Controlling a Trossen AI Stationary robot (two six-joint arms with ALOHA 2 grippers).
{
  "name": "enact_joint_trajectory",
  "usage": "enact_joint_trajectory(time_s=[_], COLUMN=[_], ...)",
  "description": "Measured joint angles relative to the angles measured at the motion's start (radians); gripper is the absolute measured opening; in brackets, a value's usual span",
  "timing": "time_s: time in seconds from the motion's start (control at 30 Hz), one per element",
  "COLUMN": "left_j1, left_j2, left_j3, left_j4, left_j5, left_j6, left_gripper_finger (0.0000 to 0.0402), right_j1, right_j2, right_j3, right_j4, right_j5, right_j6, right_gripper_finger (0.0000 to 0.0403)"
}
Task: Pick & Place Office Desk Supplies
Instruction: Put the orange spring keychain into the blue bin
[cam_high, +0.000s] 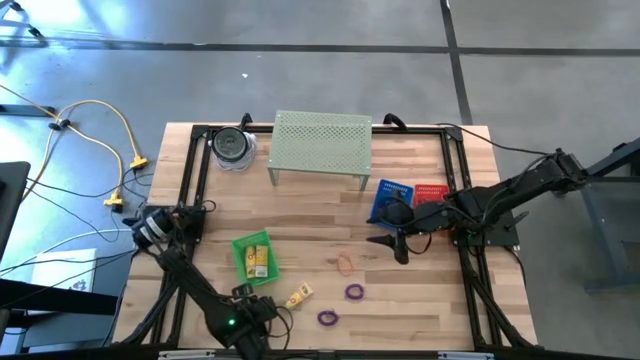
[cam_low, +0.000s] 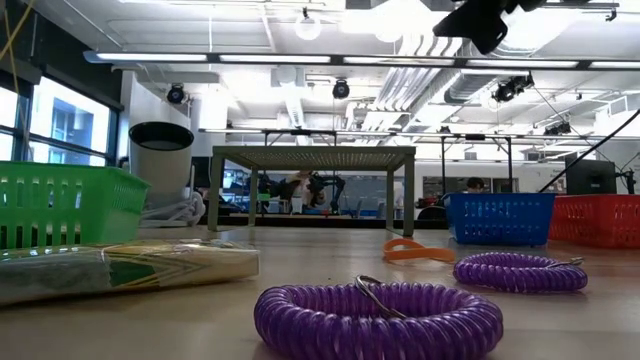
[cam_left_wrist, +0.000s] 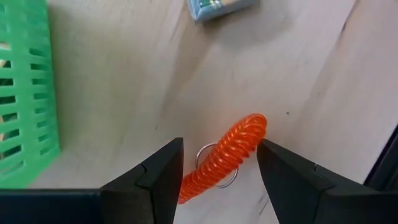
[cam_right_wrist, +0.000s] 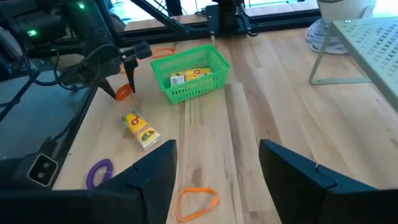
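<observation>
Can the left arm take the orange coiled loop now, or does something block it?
Probably yes. The left gripper stands with open jaws on either side of the orange coiled loop, nothing between them. The green basket sits off to one side, the yellow packet apart.

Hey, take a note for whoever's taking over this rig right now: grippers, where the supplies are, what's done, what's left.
Left gripper: open, straddling the orange coil, not closed on it.
Right gripper: open, empty, near the blue basket.
Done: yellow packets in the green basket.
Left: loose packet, near purple coil, far purple coil and orange band on the table, plus the orange coil.
</observation>
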Motion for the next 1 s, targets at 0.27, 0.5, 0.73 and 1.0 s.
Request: enact_joint_trajectory(time_s=[0.27, 0.5, 0.73, 1.0], left_j1=[0.024, 0.024, 0.024, 0.057], left_j2=[0.001, 0.001, 0.001, -0.01], left_j3=[0.0, 0.0, 0.0, 0.002], left_j4=[0.002, 0.001, 0.015, 0.023], left_j5=[0.039, 0.058, 0.058, 0.049], left_j6=[0.002, 0.018, 0.028, 0.087], left_gripper_finger=[0.0194, 0.0141, 0.0028, 0.0018], right_j1=[0.0, 0.0, 0.0, 0.022], right_j2=[0.0, 0.0, 0.0, 0.0], right_j3=[0.0, 0.0, 0.0, 0.0], right_j4=[0.0, 0.0, -0.006, -0.02], right_j5=[-0.017, -0.077, -0.12, -0.188], right_j6=[-0.027, -0.027, -0.023, -0.024], right_gripper_finger=[0.0217, 0.0217, 0.0217, 0.0217])
